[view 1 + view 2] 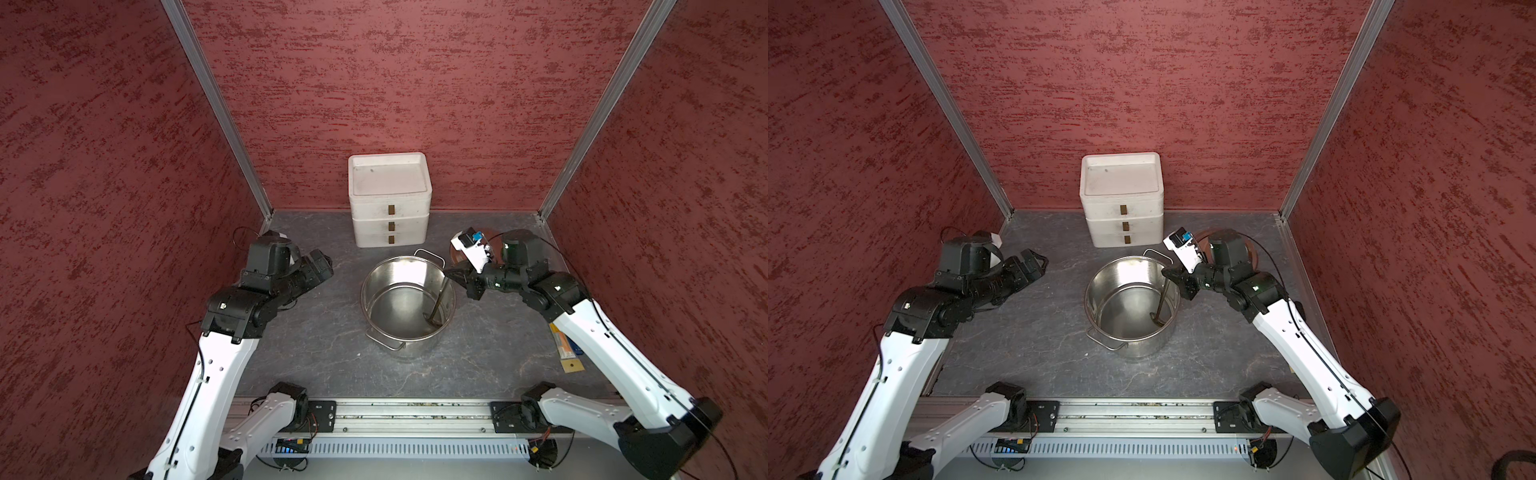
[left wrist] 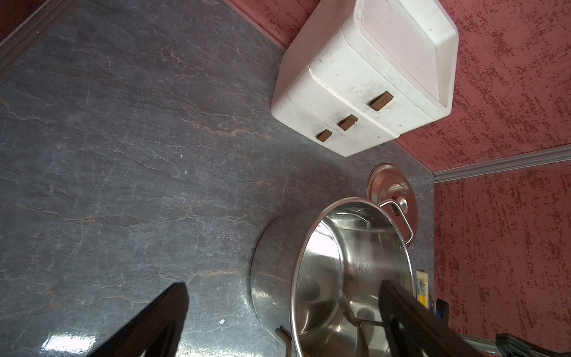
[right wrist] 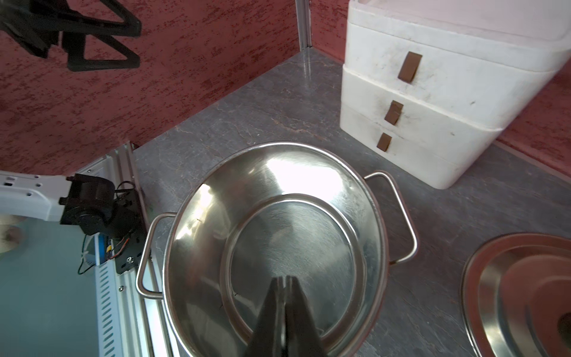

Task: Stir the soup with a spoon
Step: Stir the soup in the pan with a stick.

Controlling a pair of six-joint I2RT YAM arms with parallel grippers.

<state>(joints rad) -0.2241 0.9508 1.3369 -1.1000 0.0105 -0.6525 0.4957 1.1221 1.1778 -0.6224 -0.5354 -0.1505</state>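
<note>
A dark grey, stone-patterned tabletop [image 1: 316, 340] carries a steel pot [image 1: 415, 353] with two loop handles near its middle. A white three-drawer box [image 1: 388, 216] stands behind the pot against the back wall. A round steel lid [image 2: 386, 182] lies flat just beside the pot, toward the right.

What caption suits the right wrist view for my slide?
Shut right end effector poised over the open steel pot, lid alongside.

The walls [image 1: 395, 83] are deep red with darker red streaks, and the worktop [image 1: 324, 332] is dark grey with pale and rusty veins. The drawer unit [image 1: 388, 195] is scuffed white with brown tabs [image 1: 391, 210], the pot [image 1: 419, 350] and lid [image 3: 519, 293] are shiny silver, the spoon [image 1: 439, 299] dark brown, and the arms [image 1: 216, 374] white with black joints.
</note>
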